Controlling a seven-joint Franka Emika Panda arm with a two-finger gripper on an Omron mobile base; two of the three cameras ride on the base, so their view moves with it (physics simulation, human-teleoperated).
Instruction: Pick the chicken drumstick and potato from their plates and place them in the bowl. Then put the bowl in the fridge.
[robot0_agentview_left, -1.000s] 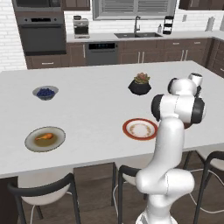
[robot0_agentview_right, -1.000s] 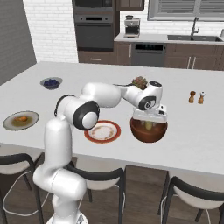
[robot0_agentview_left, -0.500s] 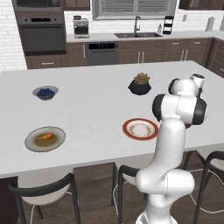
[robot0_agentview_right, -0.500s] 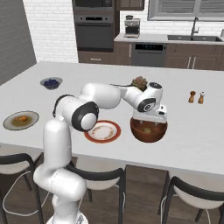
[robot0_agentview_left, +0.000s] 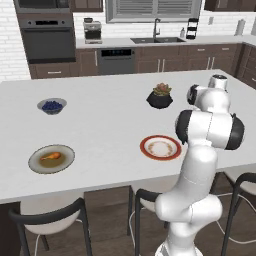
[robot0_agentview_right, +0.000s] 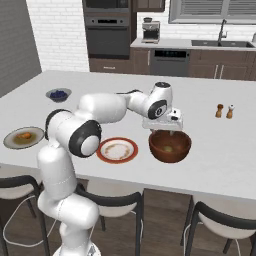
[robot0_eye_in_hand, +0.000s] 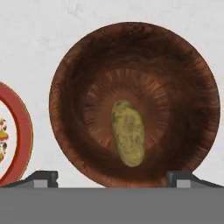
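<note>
Potato (robot0_eye_in_hand: 127, 133) lies in the bowl (robot0_eye_in_hand: 70, 87) beneath the downward-pointing, wide-open gripper (robot0_agentview_right: 165, 129).

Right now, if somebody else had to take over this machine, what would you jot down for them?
End effector: open, empty, above the bowl.
Potato: in the bowl, done.
Drumstick: on the grey plate at the counter's left end, not yet picked.
White red-rimmed plate: beside the bowl, potato gone.
Left: move drumstick to bowl, then bowl into the fridge.
</note>
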